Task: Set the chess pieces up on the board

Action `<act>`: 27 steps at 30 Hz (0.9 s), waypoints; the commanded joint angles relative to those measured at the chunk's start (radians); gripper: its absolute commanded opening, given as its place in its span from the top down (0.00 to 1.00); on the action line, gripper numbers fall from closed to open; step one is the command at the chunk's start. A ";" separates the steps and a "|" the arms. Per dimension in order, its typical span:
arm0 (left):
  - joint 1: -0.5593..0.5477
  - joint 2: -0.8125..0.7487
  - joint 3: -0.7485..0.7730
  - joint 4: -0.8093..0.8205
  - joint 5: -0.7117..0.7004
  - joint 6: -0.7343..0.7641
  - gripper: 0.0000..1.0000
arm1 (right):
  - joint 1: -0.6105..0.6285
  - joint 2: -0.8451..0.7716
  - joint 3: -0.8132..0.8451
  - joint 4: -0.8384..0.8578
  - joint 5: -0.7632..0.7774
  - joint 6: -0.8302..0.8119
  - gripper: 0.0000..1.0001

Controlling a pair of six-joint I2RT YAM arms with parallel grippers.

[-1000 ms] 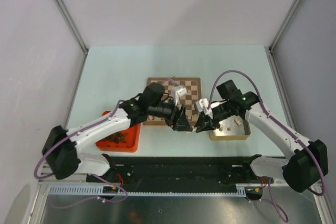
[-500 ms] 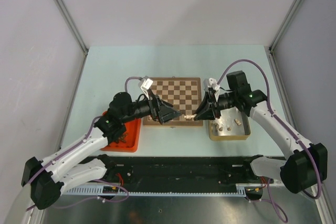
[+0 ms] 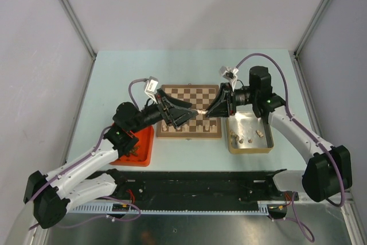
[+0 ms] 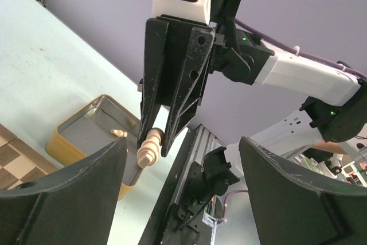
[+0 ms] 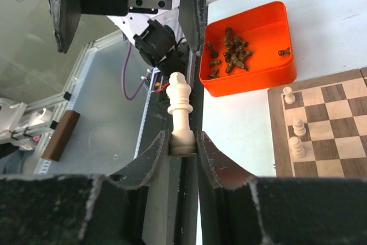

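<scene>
Item: tall pale beige wooden crowned chess piece point(image 5: 181, 113), pinched at its base by the right hand point(image 5: 183, 143) and held aloft over the chequered wooden chessboard point(image 3: 189, 87).
Left hand point(image 4: 182, 170): fingers spread, empty, facing it.
Several pale pieces point(image 5: 299, 125) stand on edge squares.
Step, judged: carrying or passing the piece for placement. The next move calls for handing it over to the left hand.
Writing: none legible.

An orange-red tray point(image 3: 144, 159) and a gold tin point(image 3: 250, 149) rest well apart on the pale table point(image 3: 114, 78).
</scene>
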 commanded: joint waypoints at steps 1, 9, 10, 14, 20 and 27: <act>0.005 0.014 0.003 0.103 -0.011 -0.023 0.19 | 0.024 0.021 0.032 0.221 -0.018 0.228 0.90; 0.005 0.037 0.003 0.127 -0.011 -0.020 0.34 | 0.052 0.049 0.034 0.364 0.005 0.375 0.90; 0.005 0.037 0.002 0.127 -0.011 -0.019 0.36 | 0.051 0.049 0.032 0.381 0.008 0.396 0.90; 0.005 0.042 -0.001 0.127 -0.006 -0.016 0.43 | 0.051 0.061 0.032 0.405 0.022 0.438 0.90; 0.005 0.048 -0.003 0.129 -0.007 -0.011 0.54 | 0.044 0.078 0.026 0.477 0.032 0.524 0.90; 0.005 0.045 -0.007 0.129 -0.024 -0.005 0.60 | 0.028 0.099 -0.008 0.678 0.030 0.693 0.90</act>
